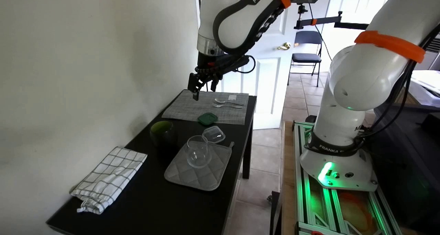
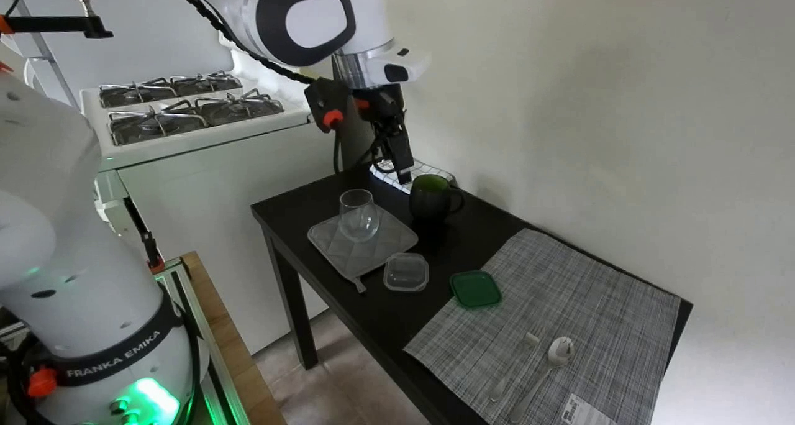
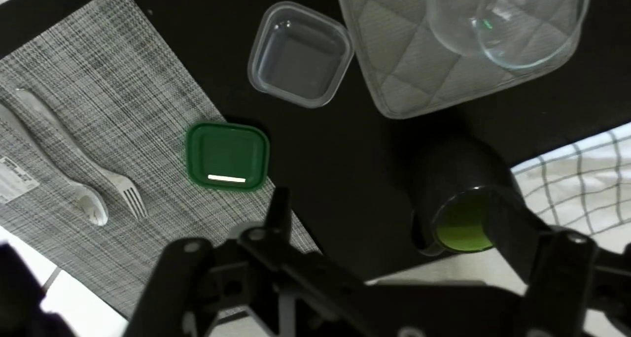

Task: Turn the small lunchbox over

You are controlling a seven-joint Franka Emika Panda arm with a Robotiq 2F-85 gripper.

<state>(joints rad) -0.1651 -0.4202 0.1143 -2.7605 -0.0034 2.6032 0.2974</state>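
Band [image 2: 112,355] on arm reads FRANKA EMIKA — tool [image 3: 388,206] spread apart — small lunchbox [image 3: 300,56] beside grey pad [image 3: 399,46].

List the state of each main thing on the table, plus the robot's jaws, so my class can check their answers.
jaws: open, holding nothing
small lunchbox: uncovered, apparently open side up
placemat: spread flat
green lid: lying partly on the placemat
spoon: lying on the placemat
fork: lying on the placemat
pot holder: lying flat
clear glass: upright on the pot holder
dark mug: upright
checked cloth: folded
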